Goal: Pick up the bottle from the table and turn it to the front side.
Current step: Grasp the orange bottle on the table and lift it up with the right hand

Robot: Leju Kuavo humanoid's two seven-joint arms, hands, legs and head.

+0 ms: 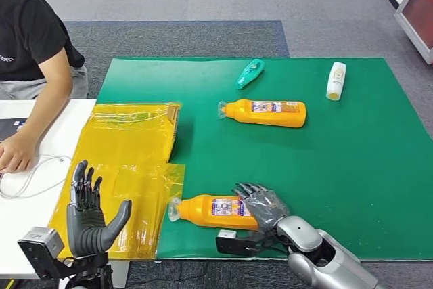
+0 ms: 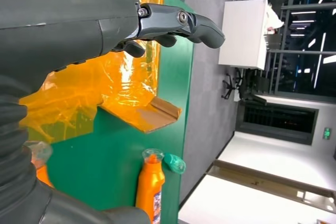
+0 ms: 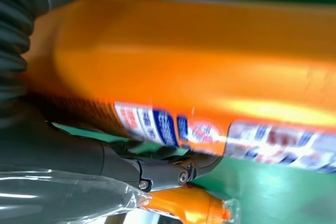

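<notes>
I see my right hand [image 1: 261, 206] draped over the base of the near orange bottle [image 1: 212, 211], which lies on the green mat [image 1: 357, 167]; whether the fingers actually grip it I cannot tell. My left hand [image 1: 89, 218] is raised, fingers spread, holding nothing

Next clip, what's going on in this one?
A humanoid robot is working at a green mat with several bottles lying on it. Its right hand lies over the base end of the near orange bottle, which is still flat on the mat, so the pick-up is only beginning. Its left hand is raised, open, above yellow plastic bags. A person sits at the white table alongside.
</notes>
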